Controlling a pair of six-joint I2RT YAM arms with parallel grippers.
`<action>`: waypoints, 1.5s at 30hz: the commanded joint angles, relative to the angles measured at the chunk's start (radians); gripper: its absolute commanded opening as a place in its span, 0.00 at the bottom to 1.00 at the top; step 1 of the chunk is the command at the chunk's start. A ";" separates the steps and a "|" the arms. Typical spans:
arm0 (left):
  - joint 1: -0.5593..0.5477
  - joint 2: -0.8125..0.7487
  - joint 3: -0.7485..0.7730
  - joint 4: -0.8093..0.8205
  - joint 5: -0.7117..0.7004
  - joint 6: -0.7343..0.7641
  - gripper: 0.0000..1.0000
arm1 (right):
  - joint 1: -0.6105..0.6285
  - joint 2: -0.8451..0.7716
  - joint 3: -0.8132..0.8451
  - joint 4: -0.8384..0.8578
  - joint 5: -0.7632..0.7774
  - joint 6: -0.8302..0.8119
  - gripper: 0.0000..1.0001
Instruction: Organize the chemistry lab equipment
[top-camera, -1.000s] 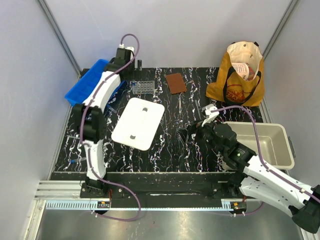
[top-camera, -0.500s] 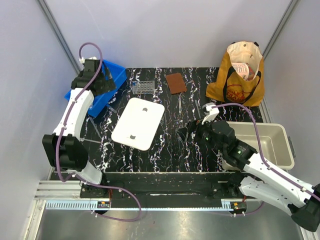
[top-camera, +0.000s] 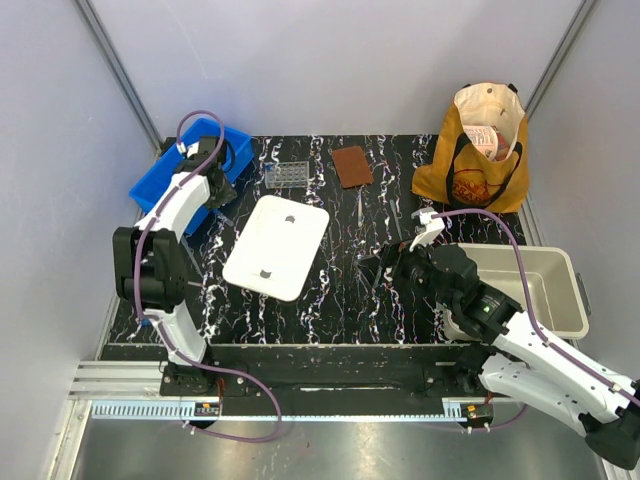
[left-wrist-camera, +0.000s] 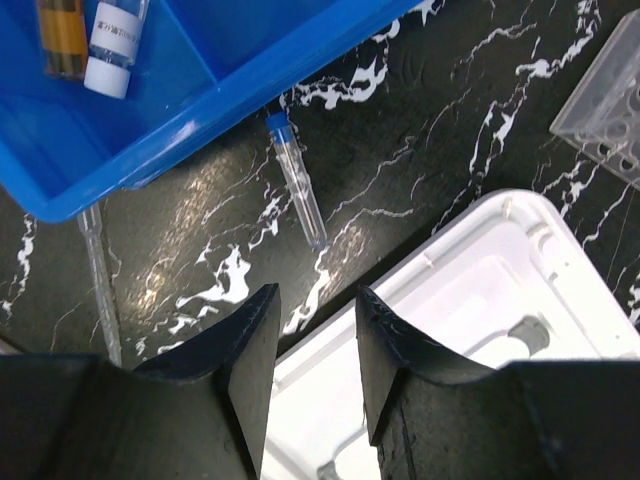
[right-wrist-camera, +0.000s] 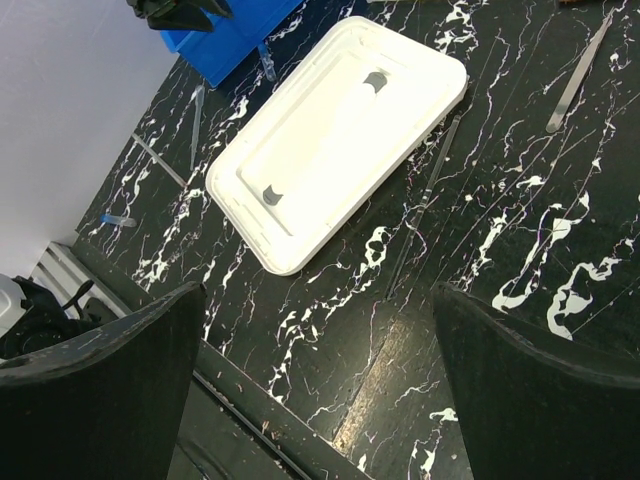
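My left gripper hovers over the near edge of the blue bin, its jaws partly apart with nothing between them. An amber vial and a white-capped clear vial lie in the bin. A blue-capped tube lies on the table just beyond the fingertips, and a thin clear pipette to its left. The clear tube rack stands behind the white lid. My right gripper hangs wide open and empty above bare table. Thin metal tools lie right of the lid.
A tan tote bag stands at the back right, with a beige tub in front of it. A brown flat piece lies near the rack. Another blue-capped tube rests near the table's left front edge.
My left arm swung from beside the rack out over the blue bin, then came back to its near edge, jaws narrowing. The right arm barely moved.
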 joint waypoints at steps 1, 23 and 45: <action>0.000 0.032 0.020 0.113 -0.058 -0.039 0.40 | 0.006 -0.010 0.004 0.007 -0.007 0.007 1.00; 0.003 0.210 0.044 0.126 -0.072 -0.065 0.34 | 0.006 -0.007 0.019 0.010 0.016 -0.025 1.00; 0.003 0.188 -0.032 0.176 -0.124 -0.080 0.33 | 0.006 -0.031 0.009 0.012 0.014 -0.019 1.00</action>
